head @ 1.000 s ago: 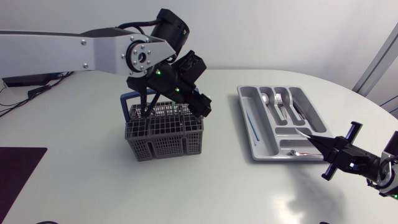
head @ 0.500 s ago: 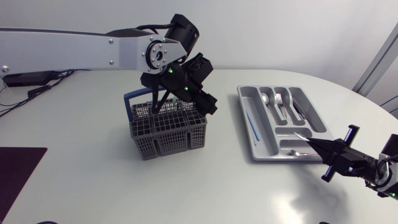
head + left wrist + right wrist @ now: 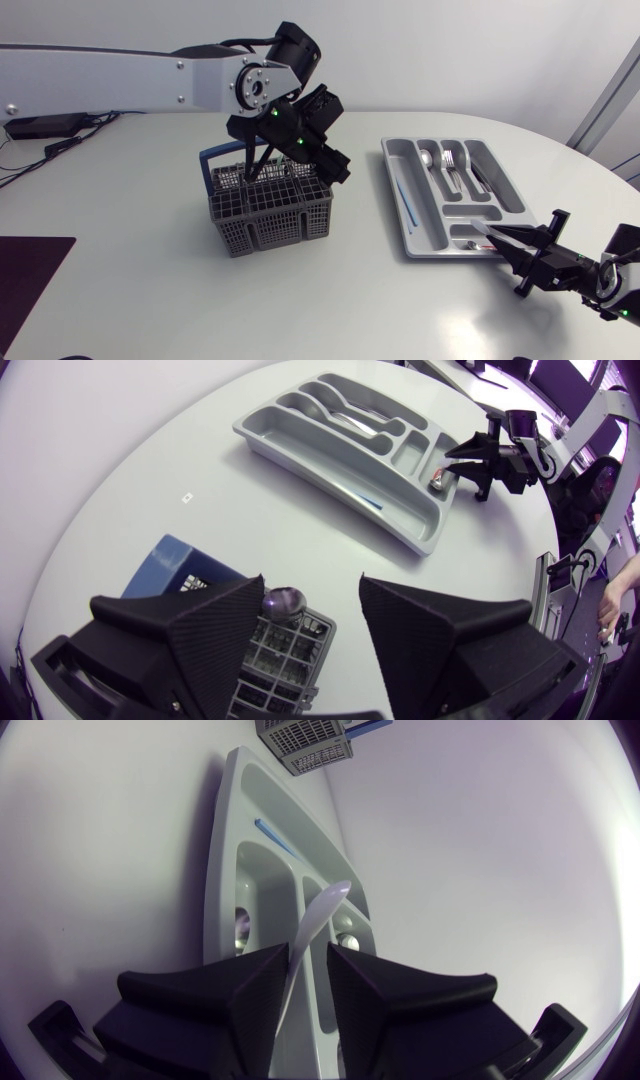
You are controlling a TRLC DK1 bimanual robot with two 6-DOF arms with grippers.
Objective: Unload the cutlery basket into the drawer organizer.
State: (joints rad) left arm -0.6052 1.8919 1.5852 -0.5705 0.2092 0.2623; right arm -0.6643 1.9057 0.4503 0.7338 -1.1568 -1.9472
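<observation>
Left arm is in over the cutlery basket (image 3: 270,205), which stands mid-worktop (image 3: 140,290) with its blue handle (image 3: 212,158) at the far side. The left hand (image 3: 252,170) slants down into the grid. From the left wrist view, the left hand (image 3: 312,588) is spread wide with nothing pinched. 1 rounded metal tip (image 3: 283,601) pokes up out of the basket (image 3: 290,655) right beside 1 finger, and the other finger stands apart from it.

Over to the right: the drawer organizer (image 3: 395,175) lies well apart from the basket, long side toward it. Spoons and forks (image 3: 442,160) already lie in its far compartments, with a thin blue stick (image 3: 405,200) in the long slot. The right hand (image 3: 500,237) sits at the organizer's near corner, tips aimed in over the rim.

In the right wrist view, the right hand (image 3: 308,950) has both fingers pressed in on a pale slender utensil (image 3: 318,915). The utensil juts forward over the organizer (image 3: 222,840), and the basket (image 3: 305,738) sits far ahead.
</observation>
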